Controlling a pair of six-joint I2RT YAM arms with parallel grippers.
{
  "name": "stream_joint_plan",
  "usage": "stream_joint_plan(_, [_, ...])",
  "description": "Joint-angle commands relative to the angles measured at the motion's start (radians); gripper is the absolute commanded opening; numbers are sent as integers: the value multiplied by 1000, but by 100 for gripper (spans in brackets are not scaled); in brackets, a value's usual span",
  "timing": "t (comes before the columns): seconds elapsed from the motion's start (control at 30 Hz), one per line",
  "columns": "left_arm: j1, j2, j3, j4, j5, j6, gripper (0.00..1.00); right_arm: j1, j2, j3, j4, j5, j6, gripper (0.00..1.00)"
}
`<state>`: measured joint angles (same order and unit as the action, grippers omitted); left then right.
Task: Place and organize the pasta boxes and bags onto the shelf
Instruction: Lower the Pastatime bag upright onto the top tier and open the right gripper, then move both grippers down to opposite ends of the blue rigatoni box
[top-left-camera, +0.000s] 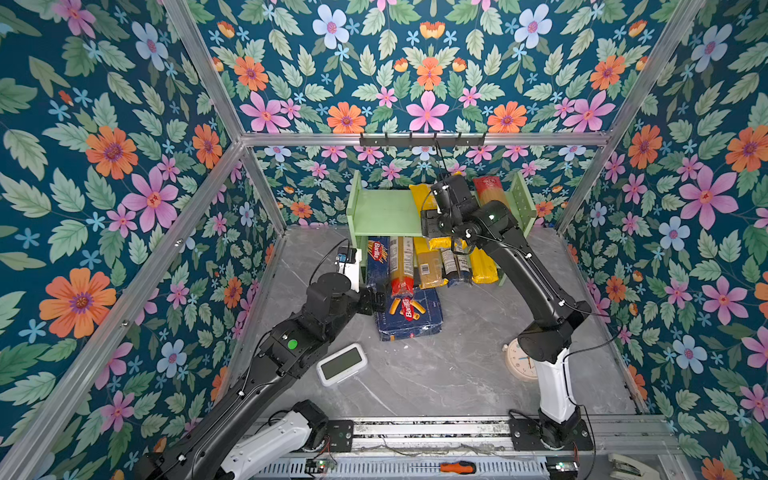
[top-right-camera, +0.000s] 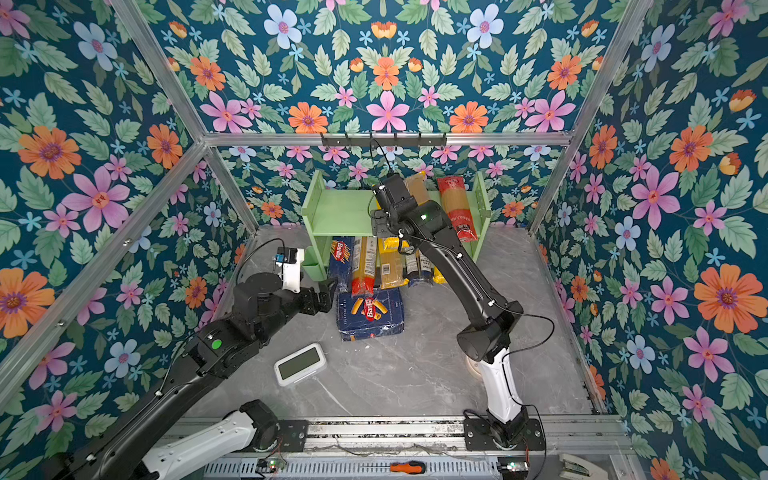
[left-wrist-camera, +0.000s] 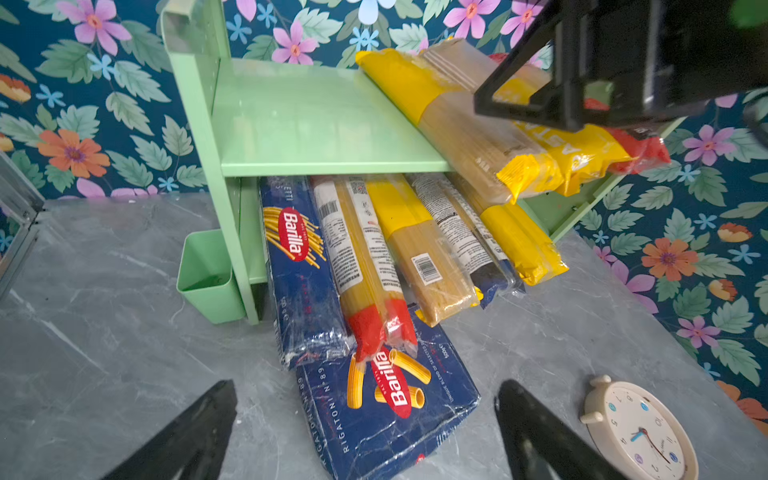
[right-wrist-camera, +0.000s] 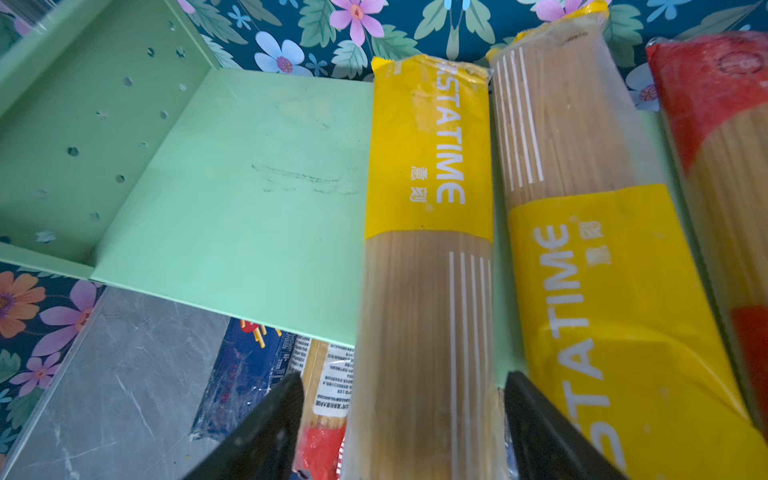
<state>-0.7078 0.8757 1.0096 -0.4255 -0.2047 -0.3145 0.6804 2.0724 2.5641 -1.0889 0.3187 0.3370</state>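
Setting a yellow-banded PASTATIME bag (right-wrist-camera: 428, 166) on the top tier of the shelf (right-wrist-camera: 249, 174) looks like the step in hand.

Right gripper (right-wrist-camera: 405, 374): jaws apart, one finger either side of the bag, apparently not pressing it; nothing clamped. The bag lies lengthwise beside a second yellow bag (right-wrist-camera: 602, 291) and a red-ended bag (right-wrist-camera: 715, 104). Its near end overhangs the tier's front edge.

To do it well, the gripper should lift straight clear with jaws wide. That way no finger drags the film and tips the overhanging bag off. A nudge toward the back first would likely seat it better.

Left gripper (left-wrist-camera: 365, 384): jaws fully apart, empty, hovering well above the rigatoni box (left-wrist-camera: 386, 419). The box lies on the table (left-wrist-camera: 104, 291) in front of the lower tier, not yet shelved. A red-tipped bag (left-wrist-camera: 374, 291) rests its end over the box, so drawing the box out risks dragging that bag. The spaghetti box (left-wrist-camera: 299, 270) sits in the lower tier, on the side nearest the green cup (left-wrist-camera: 208, 274).

Hidden or unclear:
- In both top views the right arm's wrist covers its own fingers and much of the bag beneath.
- The far ends of the lower-tier bags lie under the upper tier.
- The right wrist view cuts off the bag's near end, so the extent of overhang cannot be judged there.
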Motion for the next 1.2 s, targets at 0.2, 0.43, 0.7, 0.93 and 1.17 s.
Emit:
stream_joint_plan(0.2, [1,-128,-174,-69,-53,-141,100,137,-293,-358,71,44,8,85])
stream_joint_plan(0.43, [1,-199,-276,-94,-57,-246,100,159,-752,-1072,336,-111,188,94])
stream_joint_plan(0.7, [1,-212,-385,-67,-2,-348,100,159,-1080,-1570,448,-187,325,99])
stream_joint_plan(0.93, [1,-213,-458,-30,23,-391,98,146,-1169,-1819,635,-280,361,99])
stream_joint_plan(1.17, [1,-168,-498,27,42,-408,99,45,-1150,-1941,787,-414,388,99])
